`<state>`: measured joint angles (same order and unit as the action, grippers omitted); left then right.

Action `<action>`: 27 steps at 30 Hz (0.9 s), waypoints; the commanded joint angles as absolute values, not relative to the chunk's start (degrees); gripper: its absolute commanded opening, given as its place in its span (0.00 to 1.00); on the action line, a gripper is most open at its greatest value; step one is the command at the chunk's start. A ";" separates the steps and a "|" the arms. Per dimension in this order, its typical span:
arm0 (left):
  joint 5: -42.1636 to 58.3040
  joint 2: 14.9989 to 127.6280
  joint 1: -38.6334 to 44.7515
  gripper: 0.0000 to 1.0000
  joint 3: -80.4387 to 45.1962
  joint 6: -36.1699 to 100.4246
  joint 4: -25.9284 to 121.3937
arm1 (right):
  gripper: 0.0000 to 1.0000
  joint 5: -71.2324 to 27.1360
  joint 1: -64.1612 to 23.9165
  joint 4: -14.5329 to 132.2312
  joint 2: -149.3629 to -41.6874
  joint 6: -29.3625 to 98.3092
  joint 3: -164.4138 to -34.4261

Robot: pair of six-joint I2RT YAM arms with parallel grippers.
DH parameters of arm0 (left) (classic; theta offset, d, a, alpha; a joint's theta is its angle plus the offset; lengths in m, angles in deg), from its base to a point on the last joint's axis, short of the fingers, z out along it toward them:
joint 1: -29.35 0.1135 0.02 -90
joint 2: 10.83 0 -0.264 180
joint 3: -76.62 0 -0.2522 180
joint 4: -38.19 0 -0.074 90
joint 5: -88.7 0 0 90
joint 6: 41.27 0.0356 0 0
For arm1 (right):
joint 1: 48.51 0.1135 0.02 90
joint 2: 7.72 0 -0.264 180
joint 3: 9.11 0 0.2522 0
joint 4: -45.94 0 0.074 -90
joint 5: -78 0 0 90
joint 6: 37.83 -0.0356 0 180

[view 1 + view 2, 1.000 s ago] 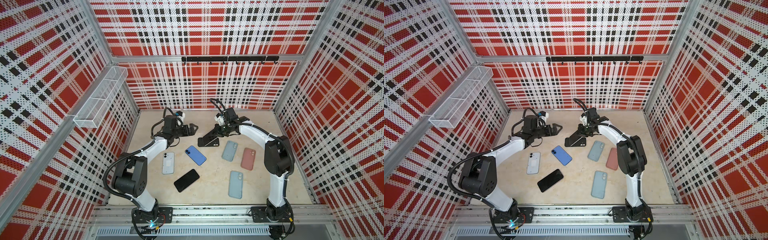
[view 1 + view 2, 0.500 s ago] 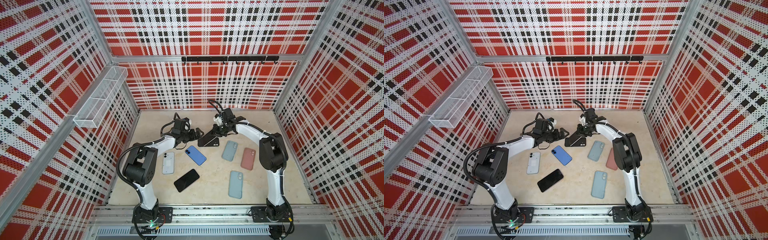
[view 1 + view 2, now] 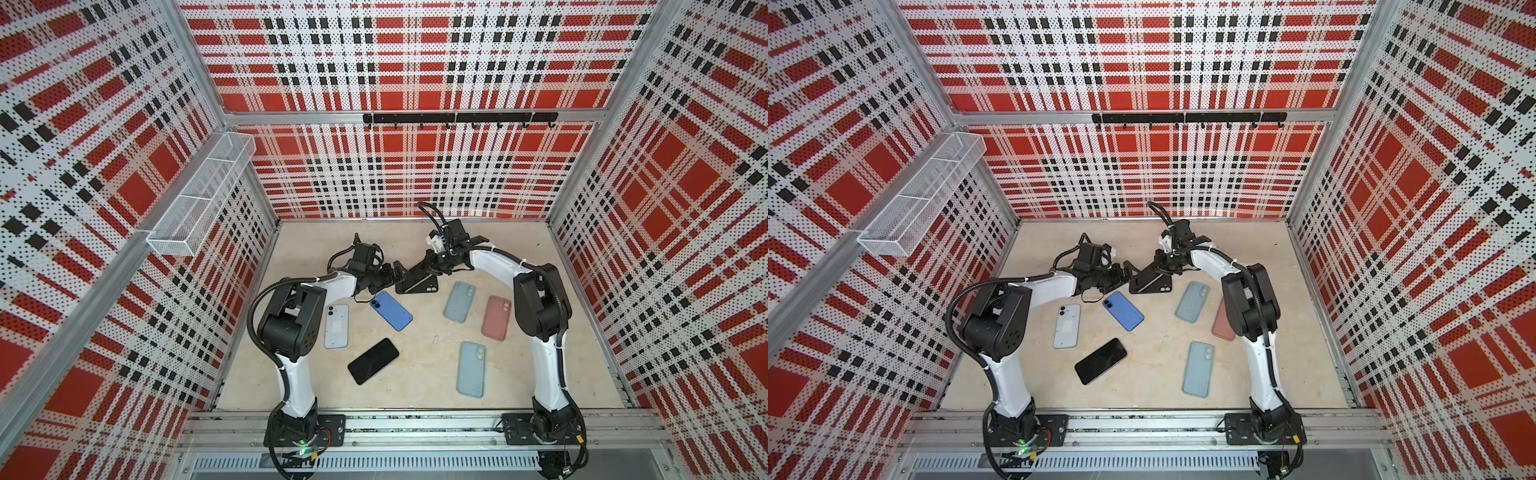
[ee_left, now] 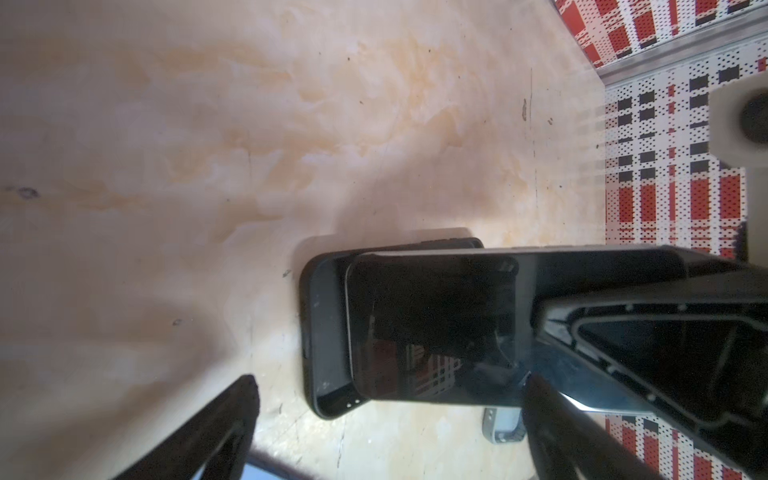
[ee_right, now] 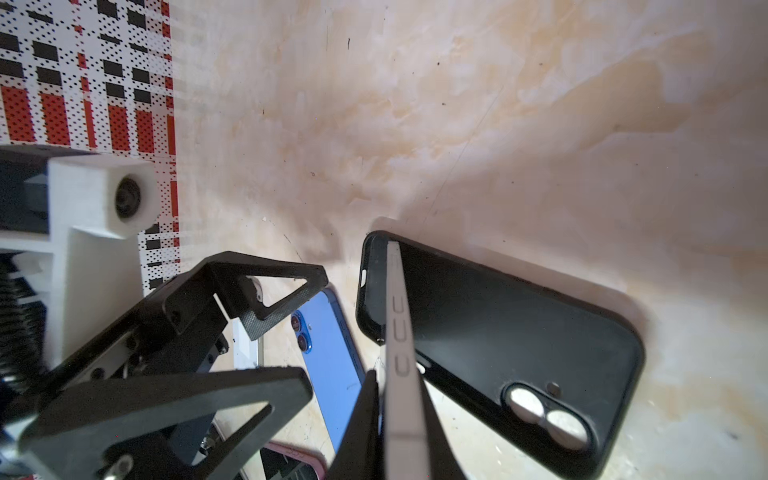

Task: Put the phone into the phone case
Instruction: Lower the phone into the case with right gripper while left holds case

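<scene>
Room: red, white and black checked walls (image 3: pixel 415 62) stand around a pale table (image 3: pixel 415 399).
Top views, right claw: in both top views the right claw (image 3: pixel 435 266) is clamped on a black phone (image 3: pixel 415 276). The phone is tilted, with its low end on the black phone case (image 3: pixel 430 287), which lies flat near the table's back middle.
Top views, left claw: the left claw (image 3: pixel 392 275) is spread wide just beside the case, gripping nothing.
Top views, other things: a blue phone (image 3: pixel 391 311), a white phone (image 3: pixel 336 326), two teal cases (image 3: pixel 459 301) and a pink case (image 3: pixel 496 318) lie nearer the front.
Left wrist view: the black phone (image 4: pixel 432 328) has its low end down in the black phone case (image 4: pixel 328 332), and its far end is lifted.
Right wrist view: the black phone (image 5: pixel 399 353) shows edge-on between the right claw's fingers (image 5: pixel 361 424).
</scene>
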<state>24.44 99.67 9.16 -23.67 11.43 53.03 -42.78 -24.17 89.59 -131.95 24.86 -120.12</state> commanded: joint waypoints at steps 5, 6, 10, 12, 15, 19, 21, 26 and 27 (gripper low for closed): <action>25.60 102.41 7.91 1.00 -21.73 9.28 49.58 | 0.00 -42.67 -24.36 84.80 -133.58 23.59 -116.19; 25.59 102.76 7.82 1.00 -21.55 9.36 49.41 | 0.00 -42.74 -24.33 84.63 -133.71 23.54 -115.91; 25.60 104.27 7.73 1.00 -20.57 9.16 49.10 | 0.00 -42.49 -24.52 83.45 -134.07 23.24 -114.85; 25.61 104.98 7.70 1.00 -20.19 8.98 48.97 | 0.01 -42.50 -24.51 83.05 -134.36 23.08 -114.41; 25.52 105.75 7.69 1.00 -19.93 8.89 48.63 | 0.01 -42.58 -24.53 82.22 -134.79 22.75 -113.63; 25.62 106.09 7.70 1.00 -19.97 8.83 48.52 | 0.02 -42.53 -24.51 80.98 -135.66 22.19 -112.20; 25.69 106.14 7.73 1.00 -20.10 8.83 48.52 | 0.03 -42.50 -24.56 80.16 -136.08 21.83 -111.45; 25.69 106.17 7.73 1.00 -20.19 8.87 48.44 | 0.06 -42.41 -24.51 78.09 -136.83 20.85 -109.91; 25.77 106.22 7.73 1.00 -20.14 8.88 48.44 | 0.06 -42.49 -24.51 77.99 -137.07 20.74 -109.83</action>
<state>25.51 104.85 8.03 -20.94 9.27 48.93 -48.40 -25.09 76.65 -132.28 19.44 -112.40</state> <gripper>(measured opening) 0.998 0.128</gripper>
